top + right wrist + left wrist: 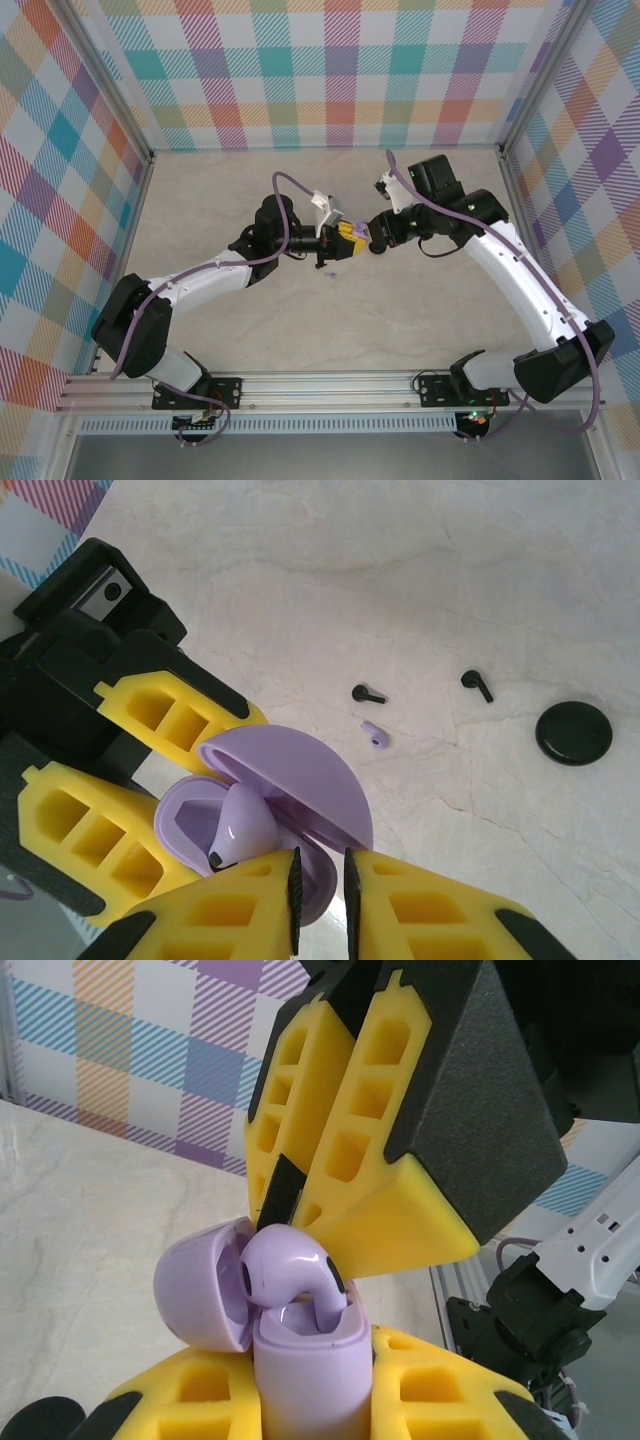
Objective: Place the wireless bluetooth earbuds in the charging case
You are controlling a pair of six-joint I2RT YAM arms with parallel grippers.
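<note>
Left wrist view: left gripper [310,1400] is clamping the open lavender case [300,1360] (lid [200,1290] hinged back), right gripper [320,880] is nipping a lavender earbud [290,1270] into its well, jaws nearly closed; right wrist view: three earbuds [372,734] and a black case [573,732] are lying apart on the table [480,600].

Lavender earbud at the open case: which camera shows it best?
Left wrist: the lavender earbud stands close up, stem down in the open lavender case. Right wrist sees it from above, partly behind yellow fingertips. Top external cannot resolve it.

A pale marble-patterned tabletop [250,190] sits enclosed by colourful plaid walls [330,70].
</note>
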